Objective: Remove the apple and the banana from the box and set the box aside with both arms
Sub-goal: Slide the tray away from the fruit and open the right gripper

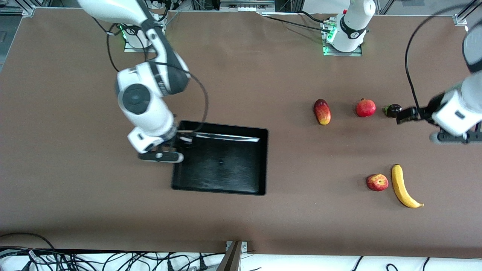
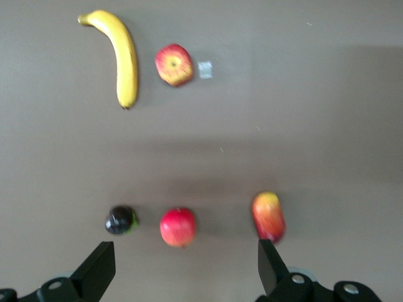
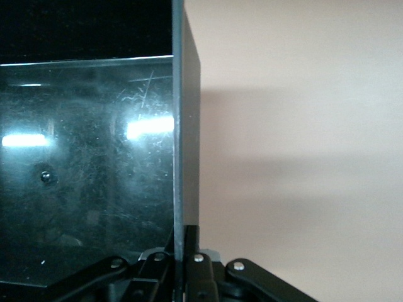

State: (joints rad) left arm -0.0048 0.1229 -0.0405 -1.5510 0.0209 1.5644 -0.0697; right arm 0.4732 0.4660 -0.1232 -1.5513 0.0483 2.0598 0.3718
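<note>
My right gripper (image 3: 186, 248) is clamped on the wall of the box (image 1: 222, 162), at the side facing the right arm's end of the worktop (image 1: 75, 210). In the right wrist view the thin black wall runs straight up from between my closed fingers, so I judge the grip is made to drag or lift the tray aside by that wall. The box is empty, its glossy floor bare except for a small dark speck.

My left gripper (image 2: 182, 270) hangs spread wide and holding nothing, over the worktop toward the left arm's end, close to the row of fruit. With only one wall gripped, the right arm is already moving the box alone: the left gripper has no hold on the box and is well apart from it.

Both task fruits are already out. The apple (image 1: 377, 182) and the banana (image 1: 403, 186) lie just beside each other on the worktop, near its front edge toward the left arm's end, clear of the box's path.

Counted: one box, one apple, one banana, one mango (image 1: 322, 111), one pomegranate (image 1: 365, 108), one small dark fruit (image 1: 391, 110), five fruits in all, and two arms.
</note>
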